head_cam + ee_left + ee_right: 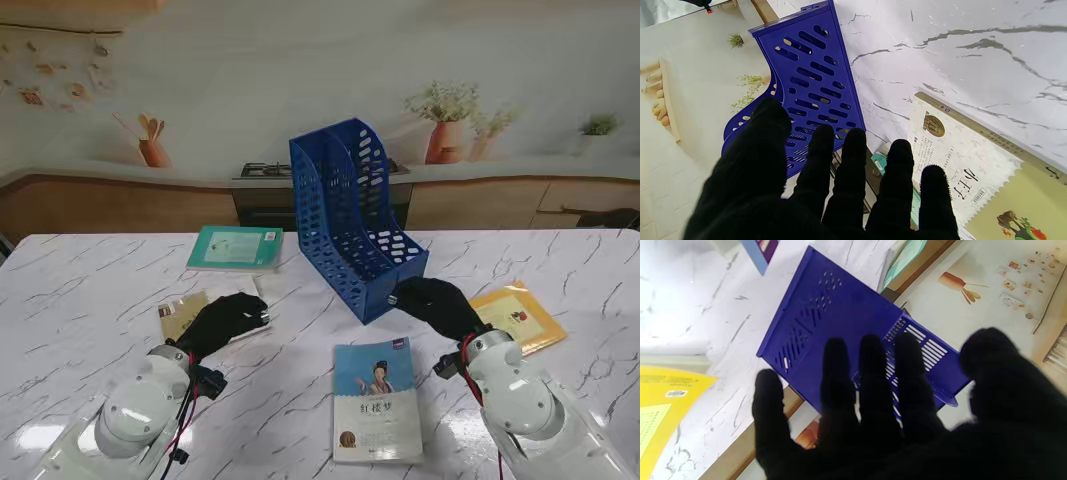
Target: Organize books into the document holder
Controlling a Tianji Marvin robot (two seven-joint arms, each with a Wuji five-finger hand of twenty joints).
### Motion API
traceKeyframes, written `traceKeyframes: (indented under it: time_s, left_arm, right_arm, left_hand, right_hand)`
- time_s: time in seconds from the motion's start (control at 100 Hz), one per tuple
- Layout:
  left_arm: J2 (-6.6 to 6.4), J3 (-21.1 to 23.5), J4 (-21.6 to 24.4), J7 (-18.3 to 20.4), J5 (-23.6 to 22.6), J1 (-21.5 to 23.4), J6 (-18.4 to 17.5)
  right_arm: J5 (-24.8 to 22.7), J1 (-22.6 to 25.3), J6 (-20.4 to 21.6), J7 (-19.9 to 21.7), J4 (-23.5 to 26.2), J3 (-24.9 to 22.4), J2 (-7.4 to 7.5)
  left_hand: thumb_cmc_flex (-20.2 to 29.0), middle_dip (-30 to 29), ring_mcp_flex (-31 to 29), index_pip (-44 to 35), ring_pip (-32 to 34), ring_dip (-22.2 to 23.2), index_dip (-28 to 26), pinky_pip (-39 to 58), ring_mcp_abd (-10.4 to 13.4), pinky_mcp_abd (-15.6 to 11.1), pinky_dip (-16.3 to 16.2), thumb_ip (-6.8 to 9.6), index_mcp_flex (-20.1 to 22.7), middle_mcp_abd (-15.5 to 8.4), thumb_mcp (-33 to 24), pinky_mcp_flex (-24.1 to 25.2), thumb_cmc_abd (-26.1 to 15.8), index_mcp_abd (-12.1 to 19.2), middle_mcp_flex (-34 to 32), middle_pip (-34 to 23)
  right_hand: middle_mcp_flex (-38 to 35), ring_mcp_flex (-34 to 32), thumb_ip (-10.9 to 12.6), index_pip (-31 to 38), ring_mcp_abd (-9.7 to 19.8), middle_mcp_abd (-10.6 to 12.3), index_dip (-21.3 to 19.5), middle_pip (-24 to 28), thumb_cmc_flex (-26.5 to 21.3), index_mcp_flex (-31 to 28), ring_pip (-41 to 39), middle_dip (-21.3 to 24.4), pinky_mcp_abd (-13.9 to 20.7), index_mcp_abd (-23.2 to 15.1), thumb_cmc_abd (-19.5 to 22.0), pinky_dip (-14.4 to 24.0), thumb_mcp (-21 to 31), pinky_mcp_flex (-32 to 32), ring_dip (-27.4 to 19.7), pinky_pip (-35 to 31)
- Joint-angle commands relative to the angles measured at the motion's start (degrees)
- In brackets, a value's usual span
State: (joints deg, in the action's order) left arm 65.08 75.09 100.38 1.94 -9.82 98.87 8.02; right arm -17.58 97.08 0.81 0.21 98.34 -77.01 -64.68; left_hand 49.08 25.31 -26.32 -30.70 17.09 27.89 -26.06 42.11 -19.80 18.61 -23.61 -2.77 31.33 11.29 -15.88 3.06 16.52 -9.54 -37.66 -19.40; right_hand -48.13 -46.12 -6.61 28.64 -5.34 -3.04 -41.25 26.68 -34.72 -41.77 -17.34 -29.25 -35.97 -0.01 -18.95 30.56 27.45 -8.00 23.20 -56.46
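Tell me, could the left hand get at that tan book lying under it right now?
Probably yes. The left hand hovers open right over the tan book, fingers spread and holding nothing. Nothing lies on the book, and the blue document holder stands off to the hand's right.

Kitchen-mural wall [200,90] behind marble table [80,300]

Black knit gloves cover each robot hand [228,318]; rounded white forearms [140,400] carry red and black cables.

The blue document holder [355,225] is standing between both hands, blocking the middle. Bare table [90,290] is lying open at far left.
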Motion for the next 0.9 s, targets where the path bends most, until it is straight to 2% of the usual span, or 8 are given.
traceKeyframes:
  time_s: [0.0, 0.23, 0.33, 0.42, 0.61, 0.64, 0.67, 0.89]
  left_arm:
    - [0.27, -0.23, 0.3, 0.59, 0.2, 0.53, -0.75]
    - [0.39, -0.56, 0.34, 0.13, 0.2, 0.65, -0.09]
    - [0.41, -0.53, -0.05, 0.18, 0.5, 0.39, -0.61]
    - [0.46, -0.51, -0.29, 0.26, 1.23, 0.24, -0.81]
    - [0.41, -0.79, -0.74, 0.96, 2.37, -0.02, -0.89]
    - [0.39, -0.93, -0.69, 1.09, 2.49, -0.01, -0.93]
    - [0.31, -1.05, -0.64, 1.35, 2.43, -0.01, -1.02]
    - [0.07, -2.4, -1.4, 2.17, 1.82, -0.93, -1.72]
  right_arm:
    - [0.25, 0.58, 0.1, 0.06, 0.23, 0.2, -0.24]
    - [0.28, 0.73, 0.61, 0.51, 0.12, -0.05, -0.12]
    - [-0.27, 0.84, -0.05, 0.2, 0.4, -0.18, -0.16]
    - [-1.14, 1.09, -1.74, 0.29, 1.2, -0.32, -0.1]
    - [-1.95, 2.3, -6.16, 1.45, 3.39, -1.35, 0.09]
    - [-1.96, 2.57, -6.6, 1.77, 3.7, -1.67, 0.15]
    - [-2.03, 2.84, -6.97, 2.31, 4.02, -2.06, 0.26]
    - [-3.65, 4.63, -11.84, 7.8, 6.67, -4.43, 1.41]
  left_hand:
    - [0.34, -0.22, -0.19, 0.5, -0.02, 0.39, 0.65, -1.78, 2.04, -0.1, -0.82, 1.2, -0.02, -1.57, 2.7, 0.95, -2.0, 1.37, 0.08, 0.49]
    - [0.49, -0.19, -0.37, 0.55, 0.21, 0.51, 0.68, -1.4, 1.95, -0.09, -1.19, 1.23, -0.02, -1.49, 2.89, 0.6, -2.12, 1.33, -0.01, 0.39]
    - [0.82, -0.03, -1.38, 0.57, 1.59, 1.01, 0.78, 2.77, 2.05, -5.01, -2.09, 1.23, -0.09, -0.59, 2.81, -2.63, -2.01, 0.77, 0.03, -0.08]
    - [1.0, 0.15, -3.53, 0.46, 4.41, 1.59, 0.97, 9.41, 1.52, -6.26, -3.59, 1.18, 0.05, -0.43, 2.29, -6.68, -1.67, 0.27, -0.63, -0.91]
    - [1.74, -0.32, -3.8, 0.42, 7.02, 1.12, 1.36, 14.15, 0.07, -1.51, -5.42, 1.37, -0.28, -0.27, 0.06, -9.73, 0.6, 0.28, 0.38, -0.78]
    - [0.52, -0.74, -3.17, 0.27, 6.83, 0.38, 1.49, 14.4, 0.08, -0.41, -5.59, 1.04, -0.41, -0.4, -4.99, -9.35, 2.48, 0.49, 0.94, -0.57]
    - [0.71, -0.81, -2.89, 0.35, 6.6, 0.28, 1.52, 14.51, 0.34, -0.07, -5.67, 1.04, -0.72, -0.44, -5.57, -9.21, 2.96, 0.56, 1.44, -0.36]
    - [-0.46, 0.75, -4.54, 0.58, 7.77, 2.23, 1.61, 16.78, 0.91, -2.1, -6.6, 0.6, -1.92, 0.4, -11.32, -11.98, 5.9, -0.59, 2.08, -1.76]
  right_hand:
    - [2.11, -0.24, 1.11, -0.56, 1.61, 0.93, 0.63, -0.21, -0.22, 0.88, -0.52, -0.29, 9.83, -2.38, 1.1, 0.62, -1.15, 0.12, 0.56, -0.35]
    - [2.5, -0.04, 1.18, -0.4, 1.63, 1.0, 0.8, 0.05, -0.84, 1.11, -0.57, -0.24, 10.15, -2.22, 1.2, 0.4, -1.97, 0.17, 0.46, -0.21]
    - [2.54, -0.19, 1.36, -0.47, 1.35, 0.82, 0.88, -0.11, -0.83, 1.08, -0.77, -0.03, 10.07, -2.18, 1.3, 0.64, -2.22, -0.33, 0.5, -0.78]
    - [1.91, -1.33, 1.7, -0.62, 0.88, 0.54, 0.84, -0.2, -0.58, 0.68, -1.69, 0.32, 9.76, -1.84, 1.31, 1.93, -2.33, -2.34, 0.8, -3.33]
    - [-0.04, -4.14, 2.53, -1.07, -0.75, -0.48, -0.15, 0.89, 0.79, -0.9, -4.32, 0.37, 9.97, -0.84, 0.84, 5.07, -1.48, -7.78, 1.39, -10.98]
    - [-0.11, -4.41, 2.58, -1.22, -0.82, -0.71, -0.27, 0.94, 0.94, -1.0, -4.67, 0.39, 10.02, -0.72, 0.75, 5.28, -1.3, -8.16, 1.44, -11.72]
    - [-0.03, -4.75, 2.55, -1.31, -0.94, -0.82, -0.34, 0.91, 1.16, -1.03, -4.94, 0.43, 10.06, -0.74, 0.66, 5.37, -1.3, -8.57, 1.5, -12.15]
    - [0.6, -6.59, 2.11, -4.33, -2.4, -3.59, 0.17, -1.53, 2.88, 0.36, -7.29, 2.48, 9.18, 2.13, -0.28, 7.43, -1.43, -13.68, 1.55, -18.88]
